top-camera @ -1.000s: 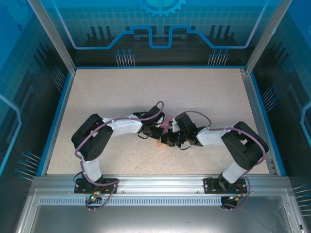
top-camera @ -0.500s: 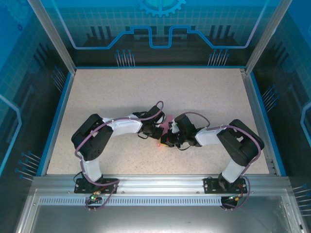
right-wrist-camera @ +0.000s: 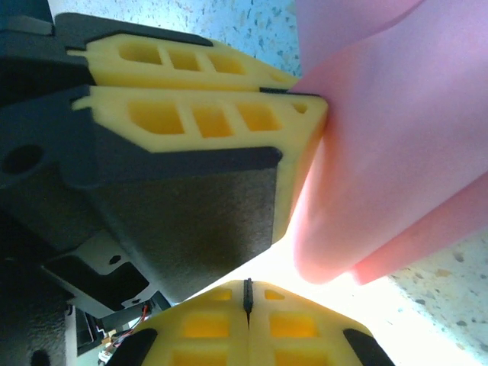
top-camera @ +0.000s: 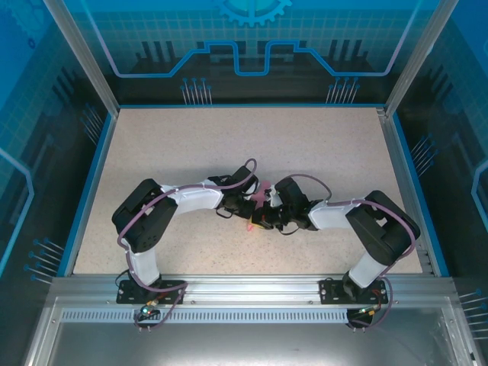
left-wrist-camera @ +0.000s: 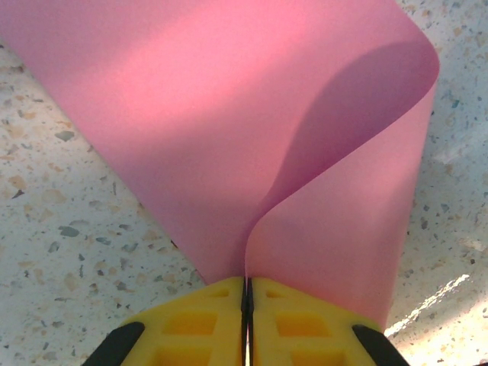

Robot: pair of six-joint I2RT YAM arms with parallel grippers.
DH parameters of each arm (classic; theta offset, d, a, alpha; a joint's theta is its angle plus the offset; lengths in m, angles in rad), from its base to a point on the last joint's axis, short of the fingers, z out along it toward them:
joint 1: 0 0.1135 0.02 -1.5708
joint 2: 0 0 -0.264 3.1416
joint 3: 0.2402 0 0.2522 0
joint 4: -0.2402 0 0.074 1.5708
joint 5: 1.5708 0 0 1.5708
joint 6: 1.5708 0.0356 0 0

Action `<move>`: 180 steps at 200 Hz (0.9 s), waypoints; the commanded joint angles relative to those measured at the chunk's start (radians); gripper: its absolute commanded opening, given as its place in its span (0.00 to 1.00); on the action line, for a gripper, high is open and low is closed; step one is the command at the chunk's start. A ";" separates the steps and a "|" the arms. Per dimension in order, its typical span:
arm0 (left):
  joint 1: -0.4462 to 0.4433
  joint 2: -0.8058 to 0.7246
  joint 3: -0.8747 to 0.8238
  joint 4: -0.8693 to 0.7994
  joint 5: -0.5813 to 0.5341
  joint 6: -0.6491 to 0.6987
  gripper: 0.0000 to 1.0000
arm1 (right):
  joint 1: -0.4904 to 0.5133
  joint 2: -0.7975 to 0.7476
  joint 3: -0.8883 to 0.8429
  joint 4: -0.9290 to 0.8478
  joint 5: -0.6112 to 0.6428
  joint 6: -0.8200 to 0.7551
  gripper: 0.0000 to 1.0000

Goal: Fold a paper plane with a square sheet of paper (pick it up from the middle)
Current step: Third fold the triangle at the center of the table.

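Here the square sheet of paper (left-wrist-camera: 229,114) bulges in a loose pink loop over the table (left-wrist-camera: 46,252), near its middle between both arms. The left gripper (left-wrist-camera: 246,284) is pinched tight on the sheet's doubled edge. The right gripper (right-wrist-camera: 247,293) is closed just beside the bulge, and I cannot tell whether it grips the paper

Nothing legible: no words, numbers, labels or brand marks. Blank all over the pink paper (left-wrist-camera: 229,114) pinched in the left gripper (left-wrist-camera: 246,286). Only a wordless sign — a gear emblem (top-camera: 252,8) printed on the blue back wall (top-camera: 137,30), far beyond that gripper.
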 commanded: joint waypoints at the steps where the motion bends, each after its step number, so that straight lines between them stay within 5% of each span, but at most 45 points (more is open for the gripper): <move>1: 0.007 0.024 0.023 -0.020 0.039 0.019 0.11 | 0.018 0.025 0.010 0.007 -0.003 0.005 0.00; 180: 0.007 0.036 0.022 -0.025 0.034 0.025 0.11 | 0.017 0.096 -0.020 -0.016 0.013 -0.011 0.00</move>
